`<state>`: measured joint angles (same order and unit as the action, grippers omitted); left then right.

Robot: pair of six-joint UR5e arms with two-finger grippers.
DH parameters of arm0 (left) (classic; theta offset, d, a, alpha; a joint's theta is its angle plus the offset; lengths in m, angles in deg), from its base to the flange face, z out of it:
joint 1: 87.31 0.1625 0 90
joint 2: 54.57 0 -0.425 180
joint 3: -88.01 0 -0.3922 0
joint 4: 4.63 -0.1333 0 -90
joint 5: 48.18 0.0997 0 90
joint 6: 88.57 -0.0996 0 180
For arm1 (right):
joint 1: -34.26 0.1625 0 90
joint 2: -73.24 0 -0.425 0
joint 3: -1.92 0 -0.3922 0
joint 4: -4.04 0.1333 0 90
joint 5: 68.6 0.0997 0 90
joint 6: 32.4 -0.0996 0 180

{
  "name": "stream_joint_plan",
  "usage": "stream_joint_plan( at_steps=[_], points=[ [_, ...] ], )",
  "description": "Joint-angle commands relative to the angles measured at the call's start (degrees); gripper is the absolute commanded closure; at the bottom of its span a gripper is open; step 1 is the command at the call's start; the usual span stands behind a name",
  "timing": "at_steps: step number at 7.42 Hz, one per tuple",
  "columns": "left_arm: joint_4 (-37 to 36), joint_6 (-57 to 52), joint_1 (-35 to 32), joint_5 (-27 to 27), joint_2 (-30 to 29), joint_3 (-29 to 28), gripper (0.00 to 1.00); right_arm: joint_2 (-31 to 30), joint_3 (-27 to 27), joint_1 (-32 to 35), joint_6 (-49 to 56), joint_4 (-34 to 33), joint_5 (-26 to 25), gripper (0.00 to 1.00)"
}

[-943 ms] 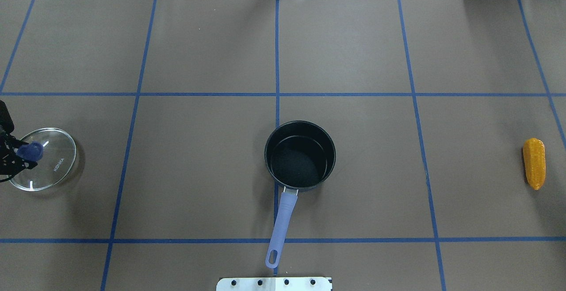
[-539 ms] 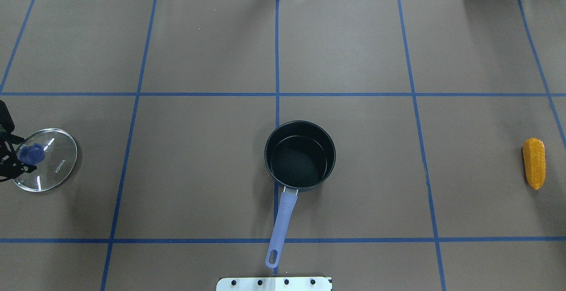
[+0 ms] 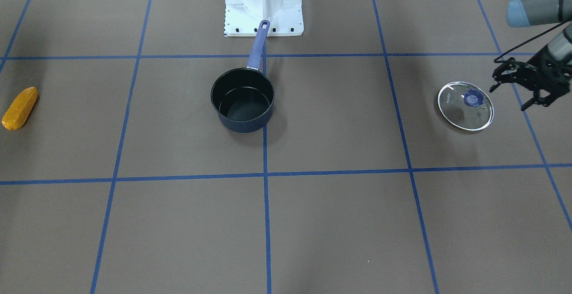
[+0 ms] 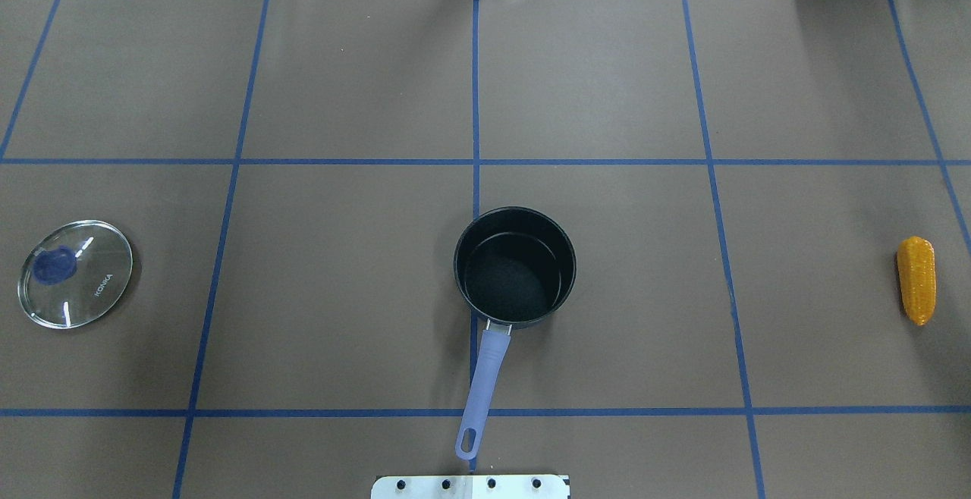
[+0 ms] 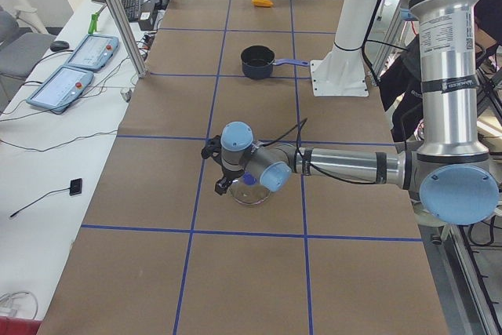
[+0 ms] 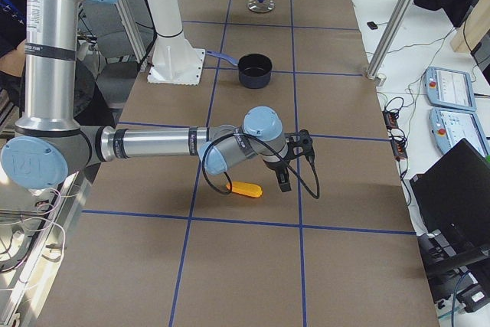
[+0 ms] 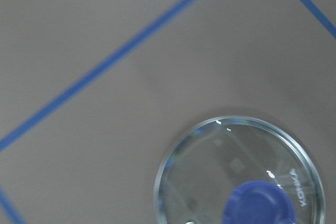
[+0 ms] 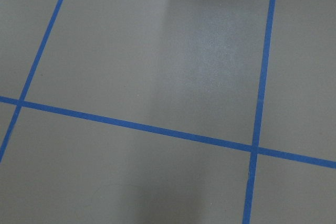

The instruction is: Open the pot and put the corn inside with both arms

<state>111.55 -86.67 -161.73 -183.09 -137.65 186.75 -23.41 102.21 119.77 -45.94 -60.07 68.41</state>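
Observation:
The dark-blue pot [image 3: 241,125] stands uncovered at the table's middle, its purple handle towards the robot base; it also shows in the overhead view [image 4: 570,265]. The corn [image 4: 916,279] lies flat far on the right side and also shows in the front view [image 3: 19,108]. My left gripper [image 3: 509,97] is open and empty, just beside the glass lid [image 3: 456,111]. My right gripper [image 6: 292,165] shows only in the right side view, hovering next to the corn [image 6: 245,189]; it is open.
The glass lid [image 4: 91,290] with its blue knob lies flat on the table far left of the pot, and fills the left wrist view's lower right [image 7: 210,182]. The white robot base [image 3: 263,3] stands behind the pot handle.
My left gripper has let go of the lid's blue knob and drawn back out of the overhead view's left edge. The lid now rests flat. Pot and corn have not moved.

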Motion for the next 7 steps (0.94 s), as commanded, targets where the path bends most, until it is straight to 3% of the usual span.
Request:
stream_joint_plan(
  at_steps=[1, 2, 4, 6, 7],
  points=[
    [-24.1, -2.9, -11.2, -1.8, -3.4, 4.1, 0.01, 0.1, 0.0, 0.0, 0.0, -0.1, -0.1, 0.0],
    [-31.6, -3.6, -13.4, -1.4, -3.9, 4.7, 0.01, 0.1, 0.1, 0.0, -0.4, -0.2, 0.1, 0.0],
    [-32.9, -6.9, -15.7, -1.9, -3.7, 4.5, 0.01, -0.3, 2.0, -2.4, -8.8, 0.1, -1.3, 0.0],
    [-32.3, -6.4, -15.7, -1.8, -3.6, 5.1, 0.01, -4.1, 5.7, -8.8, -16.8, 1.3, -10.1, 0.0],
    [-32.2, -6.4, -15.7, -1.8, -3.5, 5.7, 0.01, -7.5, 5.6, -11.5, -22.5, 7.8, -12.6, 0.0]
  ],
)
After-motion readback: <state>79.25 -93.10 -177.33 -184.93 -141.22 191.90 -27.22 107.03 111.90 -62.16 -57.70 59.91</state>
